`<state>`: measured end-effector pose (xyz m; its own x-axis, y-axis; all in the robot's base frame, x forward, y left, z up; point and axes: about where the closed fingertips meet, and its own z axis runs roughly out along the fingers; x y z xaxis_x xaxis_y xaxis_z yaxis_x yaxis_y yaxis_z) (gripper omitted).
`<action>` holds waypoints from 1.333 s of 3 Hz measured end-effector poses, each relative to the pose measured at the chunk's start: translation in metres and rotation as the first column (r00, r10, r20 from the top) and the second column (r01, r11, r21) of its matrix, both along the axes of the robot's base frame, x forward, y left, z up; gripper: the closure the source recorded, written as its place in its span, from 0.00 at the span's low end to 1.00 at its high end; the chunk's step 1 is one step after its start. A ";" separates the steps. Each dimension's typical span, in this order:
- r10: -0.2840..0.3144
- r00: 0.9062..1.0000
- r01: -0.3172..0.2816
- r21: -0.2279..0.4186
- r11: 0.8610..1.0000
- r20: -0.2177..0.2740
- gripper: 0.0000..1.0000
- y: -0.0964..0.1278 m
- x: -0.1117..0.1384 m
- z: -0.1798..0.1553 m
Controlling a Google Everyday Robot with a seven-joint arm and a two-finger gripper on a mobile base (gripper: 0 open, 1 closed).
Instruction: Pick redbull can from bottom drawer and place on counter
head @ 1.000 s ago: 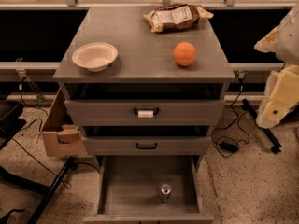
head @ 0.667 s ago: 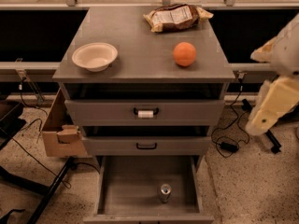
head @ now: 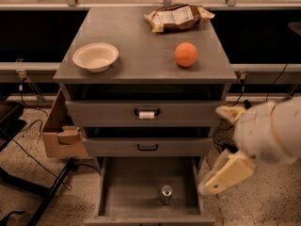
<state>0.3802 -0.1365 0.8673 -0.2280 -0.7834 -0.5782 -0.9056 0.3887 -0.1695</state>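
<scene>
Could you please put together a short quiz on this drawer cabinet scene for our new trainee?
1. True or false: the can stands upright in the open bottom drawer.
2. Which thing on the counter lies nearest its back edge? A) the bowl B) the orange ball C) the snack bag
3. Fill in the gap: in the picture, the end effector, fingers apart, is on the ___ side of the drawers, not touching the can.

Key: 1 true; 2 C; 3 right.
</scene>
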 end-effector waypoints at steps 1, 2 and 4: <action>0.019 1.000 -0.020 0.154 0.988 0.005 0.00 0.033 -0.010 -0.066; 0.013 0.997 -0.028 0.207 0.978 0.075 0.00 0.050 0.001 -0.066; 0.012 0.997 -0.028 0.237 0.971 0.071 0.00 0.056 0.007 -0.086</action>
<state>0.3875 -0.0802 0.7811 -0.1669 -0.6259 -0.7619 -0.9030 0.4073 -0.1369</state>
